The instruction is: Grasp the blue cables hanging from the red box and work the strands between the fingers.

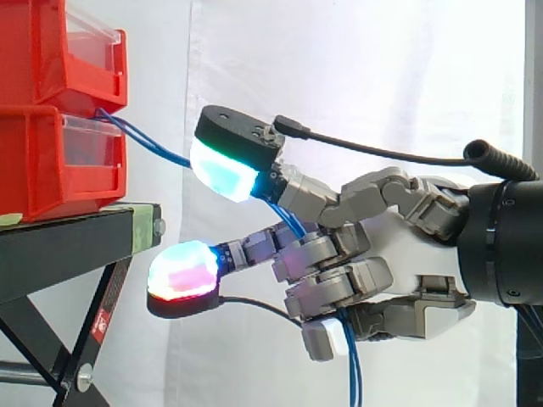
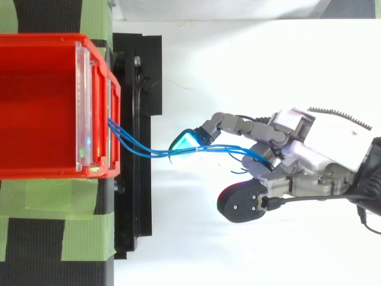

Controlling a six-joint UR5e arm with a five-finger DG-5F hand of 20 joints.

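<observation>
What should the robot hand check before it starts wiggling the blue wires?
1. Hold on the blue cables: ok, the hand has curled fingers closed round them.
2. Cables joined to the red box: ok, they run out from its front.
3. Slack in the cables: ok, they curve gently and do not look stretched.
4. Strands lying apart inside the grip: cannot tell, the fingers hide them.
5. Box sitting on the black stand: ok, it rests flat.
6. Cable ends below the hand: ok, they hang down freely.

glossy red plastic bins point(image 1: 42, 161) w/ clear fronts, smooth blue cables point(image 2: 143, 150), matt black metal stand point(image 1: 59, 254), white cloth curtain point(image 1: 382, 76).
</observation>
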